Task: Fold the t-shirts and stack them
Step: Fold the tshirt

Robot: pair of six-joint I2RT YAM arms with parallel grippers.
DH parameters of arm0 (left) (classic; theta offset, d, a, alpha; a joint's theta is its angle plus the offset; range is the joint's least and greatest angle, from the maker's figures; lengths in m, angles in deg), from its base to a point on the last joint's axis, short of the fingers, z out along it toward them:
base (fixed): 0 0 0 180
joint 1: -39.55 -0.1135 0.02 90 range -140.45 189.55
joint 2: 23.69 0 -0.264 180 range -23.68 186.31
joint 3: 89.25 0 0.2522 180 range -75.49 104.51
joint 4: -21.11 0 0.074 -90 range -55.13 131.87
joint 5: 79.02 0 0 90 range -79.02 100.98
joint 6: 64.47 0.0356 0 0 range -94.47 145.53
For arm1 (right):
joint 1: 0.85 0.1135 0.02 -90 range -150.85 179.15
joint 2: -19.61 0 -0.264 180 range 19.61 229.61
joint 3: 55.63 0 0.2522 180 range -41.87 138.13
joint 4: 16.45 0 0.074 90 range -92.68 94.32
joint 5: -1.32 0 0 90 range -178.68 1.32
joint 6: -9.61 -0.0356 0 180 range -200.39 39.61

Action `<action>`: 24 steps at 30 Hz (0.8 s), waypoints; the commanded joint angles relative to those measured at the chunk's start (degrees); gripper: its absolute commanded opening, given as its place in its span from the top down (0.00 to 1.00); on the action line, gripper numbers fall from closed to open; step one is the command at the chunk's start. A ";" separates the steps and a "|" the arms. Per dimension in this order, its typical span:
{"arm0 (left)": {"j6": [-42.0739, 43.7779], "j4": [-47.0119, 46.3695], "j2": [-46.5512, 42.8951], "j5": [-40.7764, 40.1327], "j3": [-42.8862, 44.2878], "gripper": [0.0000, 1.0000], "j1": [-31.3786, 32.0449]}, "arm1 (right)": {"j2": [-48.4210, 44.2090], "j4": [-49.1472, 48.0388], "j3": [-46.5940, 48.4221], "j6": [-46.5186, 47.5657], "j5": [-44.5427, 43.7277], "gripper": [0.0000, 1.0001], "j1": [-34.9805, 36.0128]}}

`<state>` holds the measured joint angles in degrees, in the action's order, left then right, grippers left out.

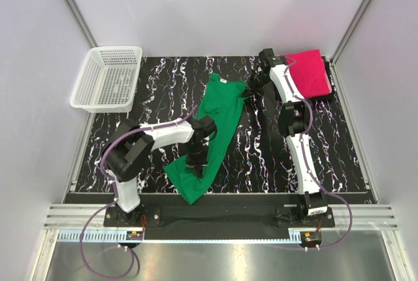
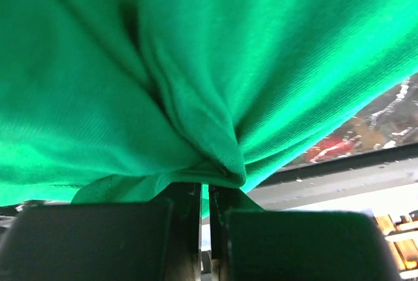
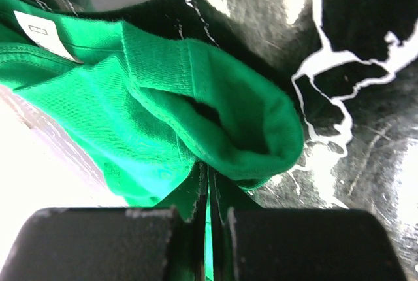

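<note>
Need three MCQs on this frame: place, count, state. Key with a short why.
1. Where is the white plastic mesh basket? A far left B far right C near centre
2. How many t-shirts show? A one B two C three
3. The left arm's jaws are: A open, empty B shut on the bright green cloth t-shirt C shut on the basket
Key: 1 A, top view has it at the far-left corner. 2 B, the green one plus a hot pink cloth t-shirt. 3 B, left wrist view shows green cloth pinched between them.
</note>
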<state>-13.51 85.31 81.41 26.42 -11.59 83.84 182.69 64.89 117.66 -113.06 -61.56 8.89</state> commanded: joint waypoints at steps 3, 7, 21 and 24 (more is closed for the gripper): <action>-0.94 -5.26 5.99 2.66 3.59 1.00 2.20 | 0.66 -3.77 0.00 1.63 -1.88 1.00 -0.16; -1.64 -5.17 4.77 0.03 5.80 0.95 2.03 | -3.82 -3.59 -2.19 5.76 -5.22 0.91 -0.51; 3.88 -2.01 -16.06 -10.52 8.42 0.43 -13.59 | -37.82 0.35 -22.99 6.56 4.43 0.69 -1.75; 8.10 1.41 -8.73 -8.59 17.81 0.44 -17.83 | -46.43 1.16 -37.75 7.88 3.39 0.71 6.67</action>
<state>-10.45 86.01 67.40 18.86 -1.49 68.76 143.72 62.39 90.31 -106.94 -61.54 6.17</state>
